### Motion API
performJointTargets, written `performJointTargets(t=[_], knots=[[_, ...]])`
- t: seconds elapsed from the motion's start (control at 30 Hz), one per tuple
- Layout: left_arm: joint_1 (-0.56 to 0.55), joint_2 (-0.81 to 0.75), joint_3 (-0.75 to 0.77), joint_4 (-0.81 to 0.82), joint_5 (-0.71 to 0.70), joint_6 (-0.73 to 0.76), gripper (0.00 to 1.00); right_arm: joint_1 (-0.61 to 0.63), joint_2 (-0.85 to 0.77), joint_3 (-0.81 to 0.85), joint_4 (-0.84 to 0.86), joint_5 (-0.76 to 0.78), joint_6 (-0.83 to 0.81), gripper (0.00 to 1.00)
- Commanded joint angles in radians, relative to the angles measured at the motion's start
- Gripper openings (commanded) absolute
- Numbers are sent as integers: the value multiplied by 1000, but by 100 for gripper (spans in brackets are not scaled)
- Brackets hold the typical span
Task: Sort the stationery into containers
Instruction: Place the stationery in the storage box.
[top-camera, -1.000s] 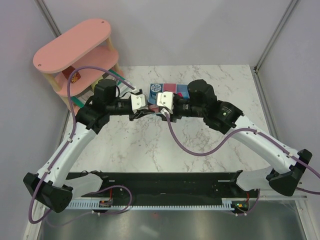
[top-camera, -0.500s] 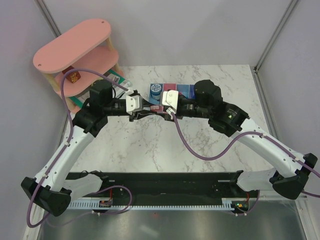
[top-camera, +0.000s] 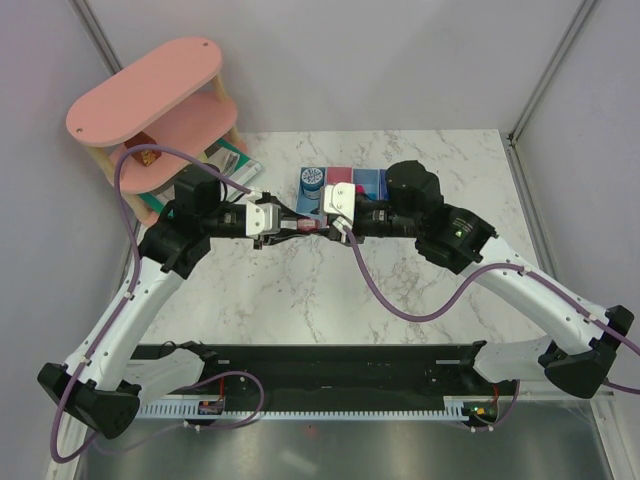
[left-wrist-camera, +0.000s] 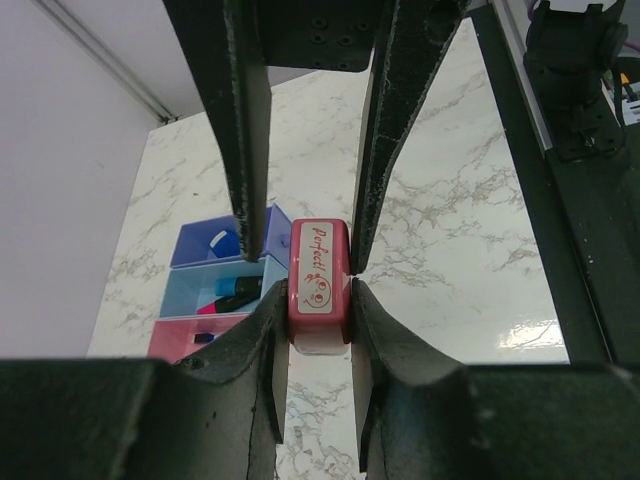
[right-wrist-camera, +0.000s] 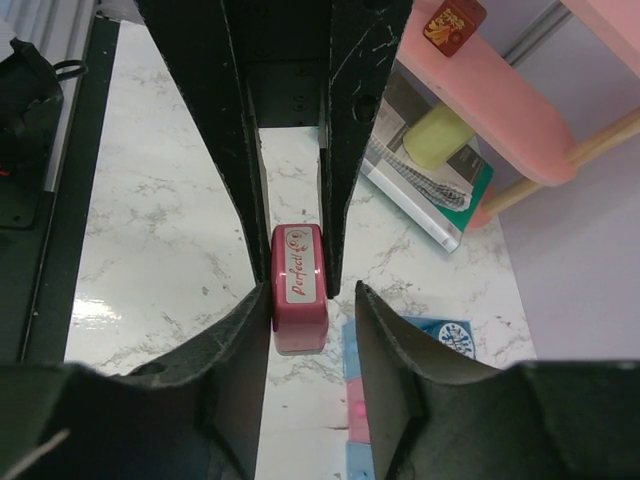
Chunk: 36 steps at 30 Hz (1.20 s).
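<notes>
Pink eraser (left-wrist-camera: 319, 270) is unsorted, clenched in the left gripper (left-wrist-camera: 318, 300); the right gripper (right-wrist-camera: 311, 295) gapes around it. Markers (left-wrist-camera: 235, 290) apparently lie in the bins (left-wrist-camera: 200, 245).

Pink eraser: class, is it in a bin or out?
Out: the left gripper clamps the pink eraser, apart from the bins.

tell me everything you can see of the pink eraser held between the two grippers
The pinkish-red rectangular eraser is a small block with rounded edges. Its paler top label reads "Perfect" in red script beside a tiny face drawing. It looks like smooth rubber. It hangs level above the white marble table, near the row of plastic bins. The left gripper clamps its long sides. The right gripper straddles it, one finger touching, the other apart.
</notes>
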Motion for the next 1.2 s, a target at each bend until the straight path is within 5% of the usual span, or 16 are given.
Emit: performJointTargets(t=[0.0,0.2,0.23,0.3,0.33,0.63,0.97,1.17], knots=[[-5,-5,20,-22,68,33,2,0,11,17,49,-18,12,40],[-5,-3,10,-25,44,29,8,8,17,17,49,-20,18,18],[-5,-1,9,-25,22,29,34,8,17,17,51,-18,19,17],[-5,-1,0,-25,-10,21,66,9,17,19,49,-9,18,15],[-5,-5,-5,-27,-53,21,99,9,17,22,49,4,18,14],[97,-17,-68,-69,-237,-97,100,-20,37,22,101,218,99,13],[443,103,144,-247,-401,-250,100,-504,339,220,27,221,311,11],[531,162,245,-290,-457,-257,100,-596,427,146,13,152,291,8]])
